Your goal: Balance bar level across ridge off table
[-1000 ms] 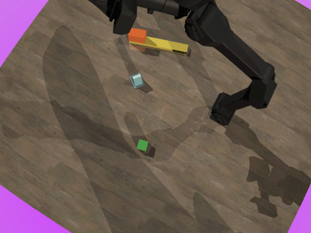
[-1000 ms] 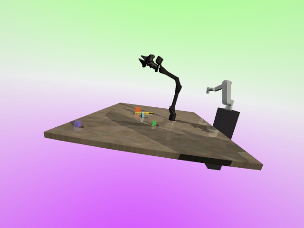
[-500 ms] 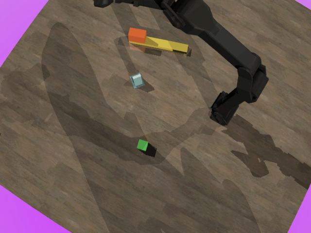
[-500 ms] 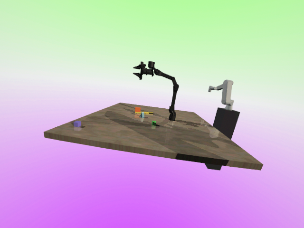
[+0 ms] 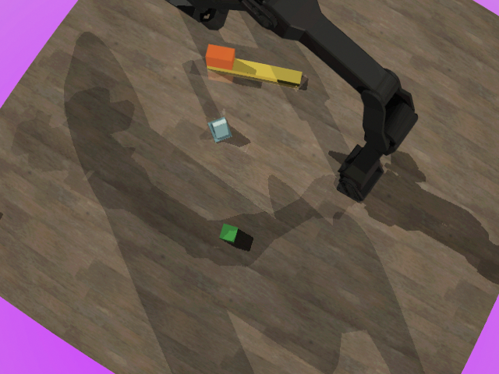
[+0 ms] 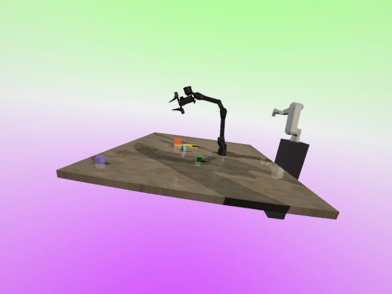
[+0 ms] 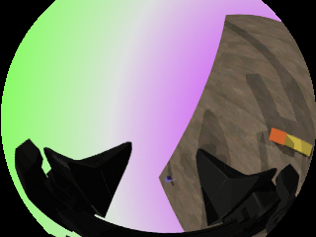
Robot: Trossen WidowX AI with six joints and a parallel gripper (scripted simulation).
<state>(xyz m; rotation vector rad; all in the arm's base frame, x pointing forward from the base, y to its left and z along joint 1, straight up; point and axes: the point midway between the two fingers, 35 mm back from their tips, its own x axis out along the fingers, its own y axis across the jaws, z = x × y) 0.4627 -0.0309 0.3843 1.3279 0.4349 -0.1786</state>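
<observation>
The yellow bar [image 5: 267, 71] [image 6: 188, 146] [image 7: 299, 144] lies on the table, with an orange block [image 5: 220, 55] [image 6: 177, 141] [image 7: 277, 136] on one end and a dark patch at the other. The small pale blue ridge [image 5: 220, 128] [image 6: 183, 147] stands apart from the bar, with nothing on it. My gripper [image 6: 170, 106] [image 7: 164, 150] is open and empty, high above the table and pointing sideways. Its fingertips are not visible in the top view. The ridge is not visible in the wrist view.
A green cube [image 5: 229, 233] [image 6: 198, 158] stands on the table [image 5: 121, 281] [image 6: 142, 186], apart from the ridge. A purple cube [image 6: 99, 159] [image 7: 169, 179] stands near a table corner. A white arm [image 6: 293, 118] on a dark pedestal [image 6: 290, 158] stands beyond the right edge.
</observation>
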